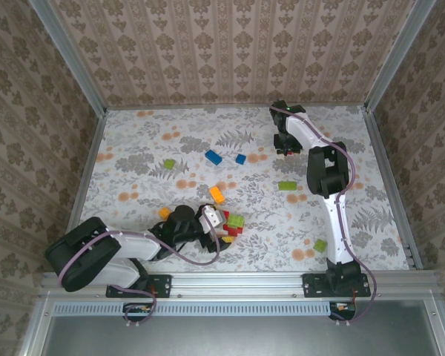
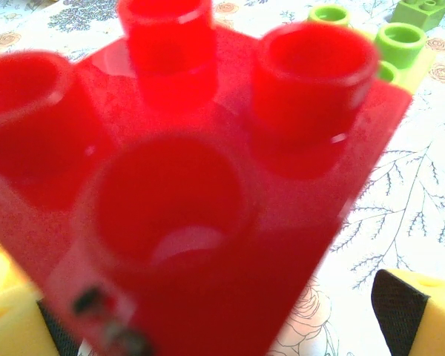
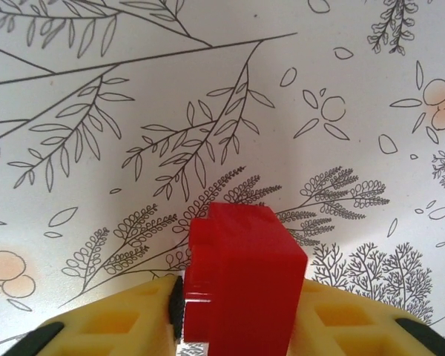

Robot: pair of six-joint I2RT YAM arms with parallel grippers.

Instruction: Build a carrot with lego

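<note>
Plainly, the right end effector (image 3: 237, 326) clenched a red brick (image 3: 241, 274). The brick pile (image 1: 233, 225) lay well apart — beside the released left end effector (image 1: 216, 221)

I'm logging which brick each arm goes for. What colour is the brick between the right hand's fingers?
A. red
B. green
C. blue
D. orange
A: the right wrist view shows a red brick sitting between the yellow fingers of the right hand, over the flowered table cover.
</note>
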